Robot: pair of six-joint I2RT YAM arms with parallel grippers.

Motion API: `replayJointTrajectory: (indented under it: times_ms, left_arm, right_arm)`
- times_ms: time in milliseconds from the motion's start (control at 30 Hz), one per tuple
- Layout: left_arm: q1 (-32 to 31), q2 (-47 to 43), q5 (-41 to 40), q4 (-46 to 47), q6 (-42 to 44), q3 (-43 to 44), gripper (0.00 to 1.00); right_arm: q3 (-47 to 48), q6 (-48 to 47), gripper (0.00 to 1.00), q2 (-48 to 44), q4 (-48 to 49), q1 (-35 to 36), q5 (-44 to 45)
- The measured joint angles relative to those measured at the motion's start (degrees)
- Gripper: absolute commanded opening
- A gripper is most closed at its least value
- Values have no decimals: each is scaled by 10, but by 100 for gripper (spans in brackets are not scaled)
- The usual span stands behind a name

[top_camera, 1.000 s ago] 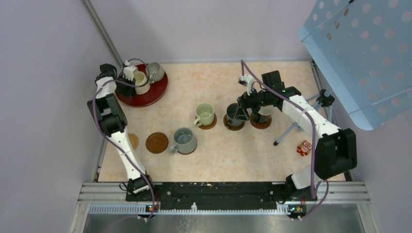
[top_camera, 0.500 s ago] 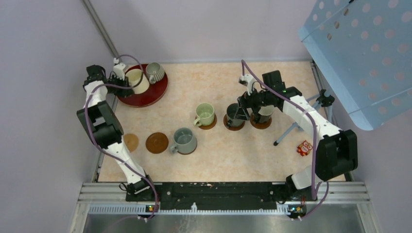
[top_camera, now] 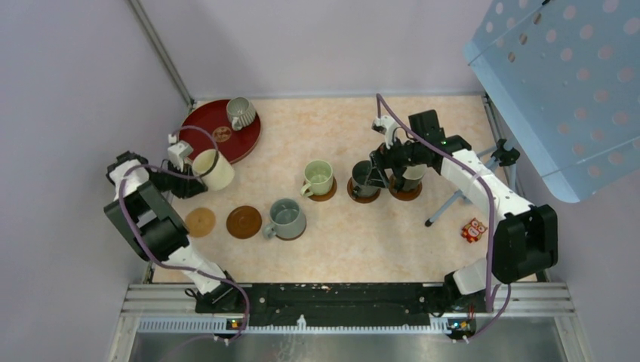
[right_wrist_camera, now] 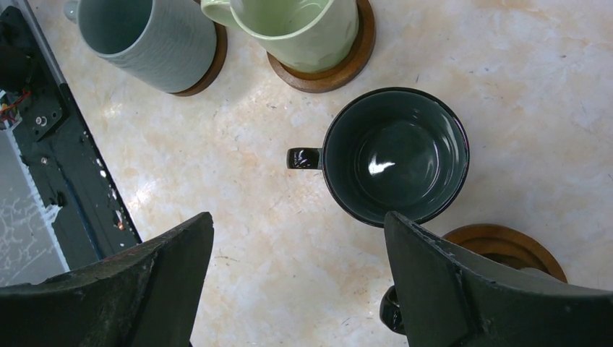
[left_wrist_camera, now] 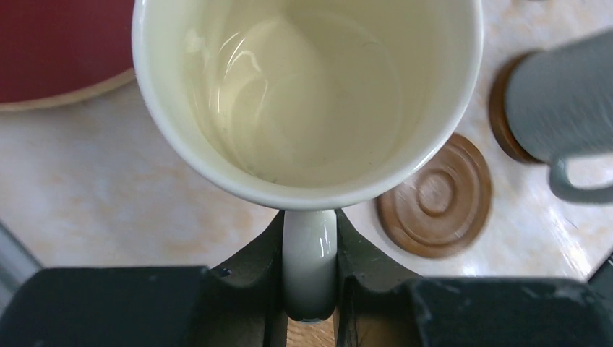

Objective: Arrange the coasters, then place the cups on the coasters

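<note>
My left gripper (top_camera: 186, 179) (left_wrist_camera: 309, 242) is shut on the handle of a cream cup (top_camera: 212, 169) (left_wrist_camera: 307, 94), held above the table just off the red tray. A tan coaster (top_camera: 200, 222) and a brown coaster (top_camera: 244, 222) (left_wrist_camera: 436, 196) lie bare close by. On coasters stand a grey-green cup (top_camera: 287, 217) (right_wrist_camera: 144, 36), a pale green cup (top_camera: 318, 178) (right_wrist_camera: 296, 25) and a dark green cup (top_camera: 364, 179) (right_wrist_camera: 394, 155). My right gripper (top_camera: 387, 170) (right_wrist_camera: 298, 224) hangs open between the dark green cup and another dark cup (top_camera: 408, 178). A ribbed grey cup (top_camera: 240, 111) sits on the tray.
The dark red round tray (top_camera: 226, 139) (left_wrist_camera: 50, 50) lies at the back left. A small red and white packet (top_camera: 473, 229) lies at the right, near a metal stand leg (top_camera: 451, 202). A blue perforated panel (top_camera: 558, 83) overhangs the back right corner.
My left arm has swung the cream cup off the red tray, toward the near left. The right arm has not moved.
</note>
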Motion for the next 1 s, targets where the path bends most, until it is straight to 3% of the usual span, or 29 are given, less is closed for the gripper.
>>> replayJointTrajectory:
  times_ms: [433, 800, 1000]
  left_arm:
    - [24, -230, -5, -37, 167, -244, 0]
    - [24, -347, -51, -29, 214, -373, 0]
    - [24, -364, -76, -2, 204, -405, 0]
  right_arm:
    - [0, 0, 87, -11, 0, 0, 3]
    - [0, 0, 87, -24, 0, 0, 5]
    - [0, 1, 87, -26, 0, 0, 4]
